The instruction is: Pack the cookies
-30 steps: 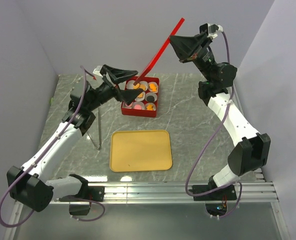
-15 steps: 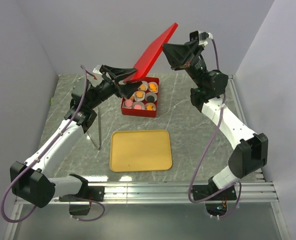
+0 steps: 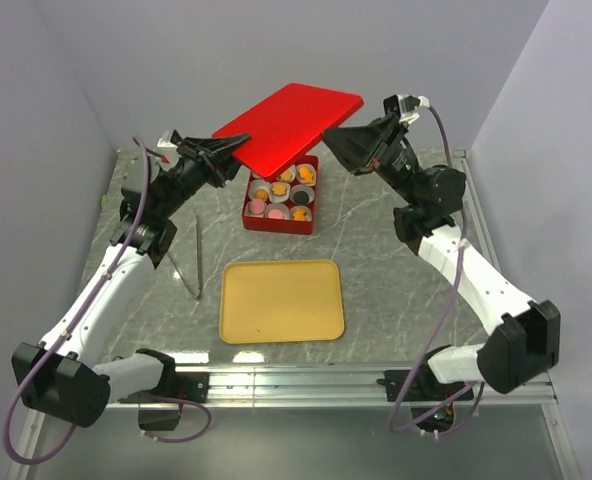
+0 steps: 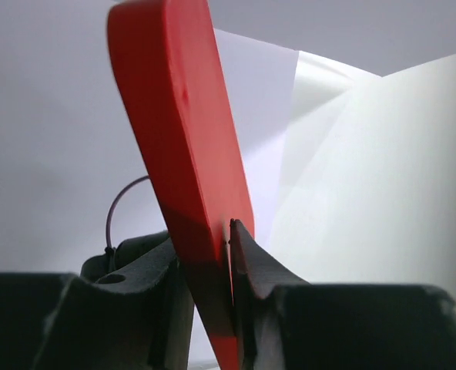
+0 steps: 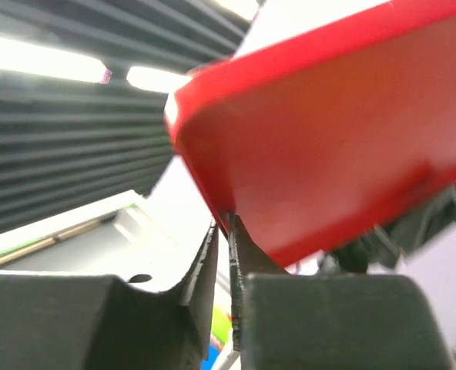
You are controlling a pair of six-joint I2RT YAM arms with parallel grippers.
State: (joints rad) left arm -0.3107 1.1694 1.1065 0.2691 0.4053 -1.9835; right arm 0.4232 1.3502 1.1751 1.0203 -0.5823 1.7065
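Red lid [image 3: 291, 118] hung tilted, right side higher, over the open red box [image 3: 276, 226] in the top view, carried from both ends. We saw the left gripper [image 3: 234, 153] clamped on its left corner and the right gripper [image 3: 341, 140] clamped on its right edge. Cookies [image 3: 277, 188] sat inside the box at the table's far middle, partly under the lid; orange, pink and one black showed. Tan tray [image 3: 281, 300] lay nearer the arm bases, and metal tongs [image 3: 197, 260] lay on the marble table [image 3: 396, 270] just left of it.

Left wrist: we saw both fingers pinched tight on the lid's edge, with the lid rising up out of them.

Right wrist: we saw the fingertips closed on the lid's rim near a rounded corner, red filling the upper right.
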